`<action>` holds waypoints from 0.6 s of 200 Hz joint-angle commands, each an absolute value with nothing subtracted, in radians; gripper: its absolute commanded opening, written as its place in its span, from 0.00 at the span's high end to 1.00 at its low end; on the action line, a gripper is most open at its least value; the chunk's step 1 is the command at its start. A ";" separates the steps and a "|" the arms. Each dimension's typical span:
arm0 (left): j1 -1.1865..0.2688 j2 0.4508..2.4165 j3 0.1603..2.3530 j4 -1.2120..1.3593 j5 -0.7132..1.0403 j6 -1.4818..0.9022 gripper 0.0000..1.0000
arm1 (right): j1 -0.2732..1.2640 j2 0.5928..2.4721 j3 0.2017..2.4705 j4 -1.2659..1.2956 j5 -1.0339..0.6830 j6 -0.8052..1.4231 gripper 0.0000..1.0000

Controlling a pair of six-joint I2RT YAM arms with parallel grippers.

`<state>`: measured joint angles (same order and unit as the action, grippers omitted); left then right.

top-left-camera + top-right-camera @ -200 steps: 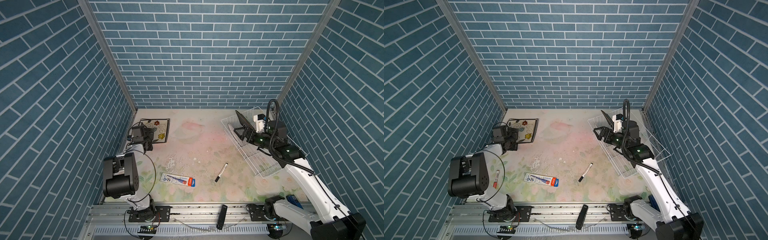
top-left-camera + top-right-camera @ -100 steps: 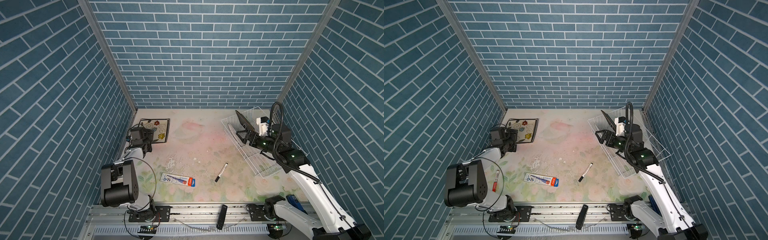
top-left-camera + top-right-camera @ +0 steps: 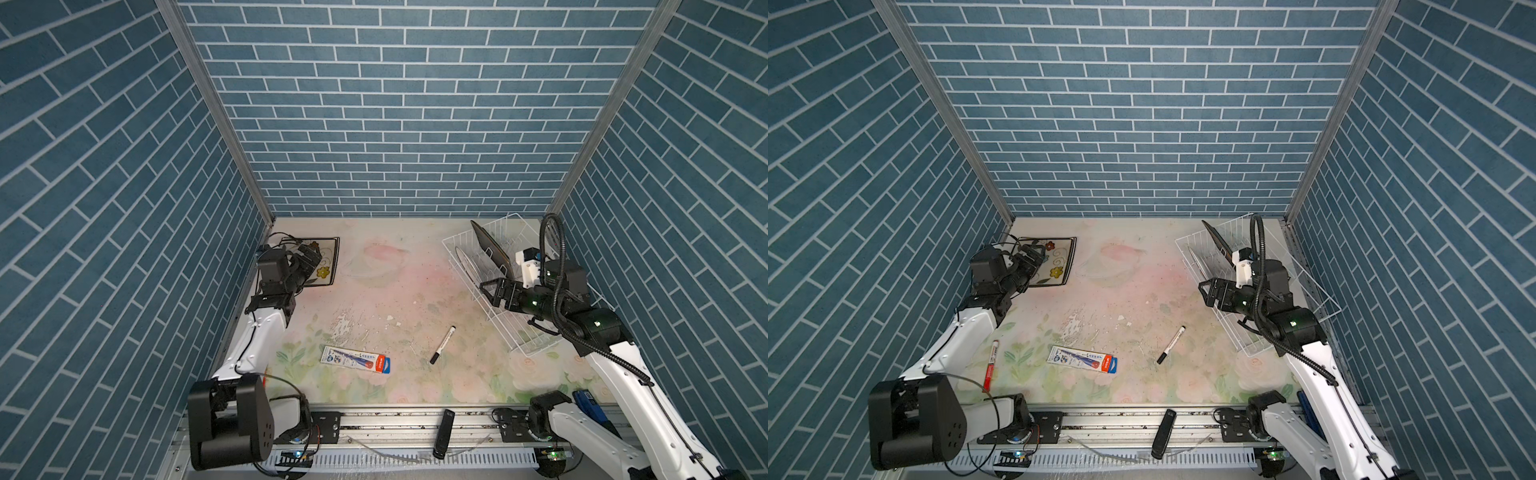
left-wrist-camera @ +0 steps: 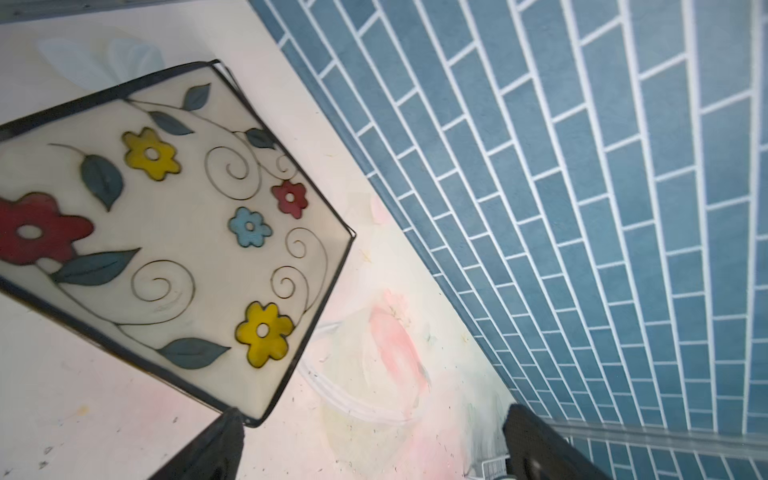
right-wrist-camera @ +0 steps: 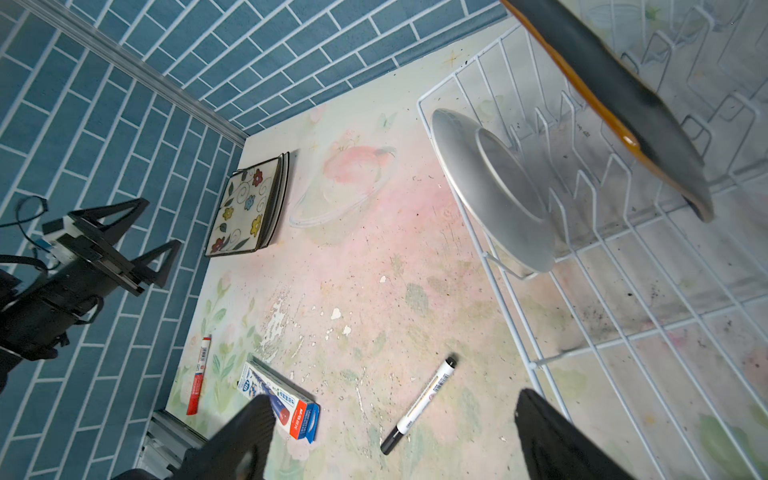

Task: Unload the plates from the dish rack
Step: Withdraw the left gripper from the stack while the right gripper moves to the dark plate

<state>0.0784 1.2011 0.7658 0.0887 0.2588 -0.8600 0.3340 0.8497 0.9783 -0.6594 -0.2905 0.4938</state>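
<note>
- Hovering just beside a corner of the floral plate (image 4: 166, 232), the left pincer (image 4: 374, 411) stands wide and empty, a spread that suits clearing the rim.
- The floral plate tops a stack lying flat in the far left corner of the worktop (image 3: 374, 291), well apart from the rack. This is presumably the drop-off spot. Further rims show beneath it, but their number is unclear.
- A red marker (image 3: 990, 361), a blue-and-red box (image 3: 356, 359) and a black marker (image 3: 442, 345) lie loose on the front part of the worktop, apparently no part of the task.
- A round white plate (image 5: 490, 187) stands on edge between prongs, its back showing, so its face is hidden.
- A glossy black plate (image 5: 615, 91) leans tilted beyond it, cut off by the right wrist view's edge.
- The dish rack (image 3: 536, 345) lies along the right side. The right arm covers its middle in both top views.
- The right pincer (image 5: 395, 399) is wide and empty, poised over the rack's inner rim facing both plates, probably for the next pick.
</note>
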 commanded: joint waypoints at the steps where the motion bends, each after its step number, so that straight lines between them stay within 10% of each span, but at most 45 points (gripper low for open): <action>1: 0.024 1.153 0.732 0.076 0.259 -0.686 0.00 | 0.339 0.799 0.936 -0.712 -0.218 0.375 0.08; 120: -0.151 0.889 0.499 0.180 0.341 -0.645 0.00 | 0.338 0.821 1.002 -0.833 -0.047 0.067 0.06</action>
